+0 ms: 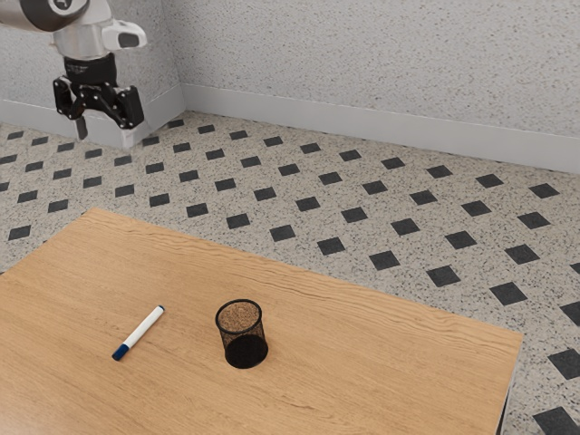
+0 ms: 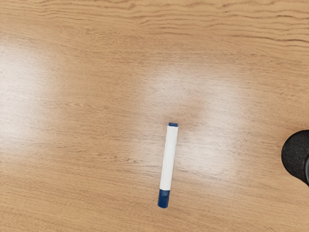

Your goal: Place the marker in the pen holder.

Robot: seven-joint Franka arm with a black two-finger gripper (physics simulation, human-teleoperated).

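The floor (image 1: pixel 308 231), speckled and pale, is being patterned with dark tiles, and it is being bordered by a grey speckled wall (image 1: pixel 362 54) with a plain skirting (image 1: pixel 362 121). In front of these, the wooden table (image 1: pixel 362 362) is being shown with its grain running lengthwise, and in the wrist view its surface is being brightened by pale patches of glare.

At the exterior view's upper left, the 1 arm (image 1: pixel 82 41) is being held up high, well apart from everything on the table. From its end the black claw (image 1: pixel 105 138) is being pointed downward, its 2 fingers being kept spread, with nothing being gripped between them.

On the table the pen holder (image 1: pixel 242 337) is being stood upright, its round mouth being turned up and the wood being glimpsed through its black mesh (a rather neat little basket). In the wrist view a part of it is being cut off by the picture's edge.

The marker (image 1: pixel 139 333) is being borne flat by the table, near the pen holder but not being touched by it, on the exterior view's left side of it. Its white barrel is being finished by a blue cap (image 2: pixel 163 198) at 1 end and by a smaller blue plug (image 2: pixel 173 124) at the other.
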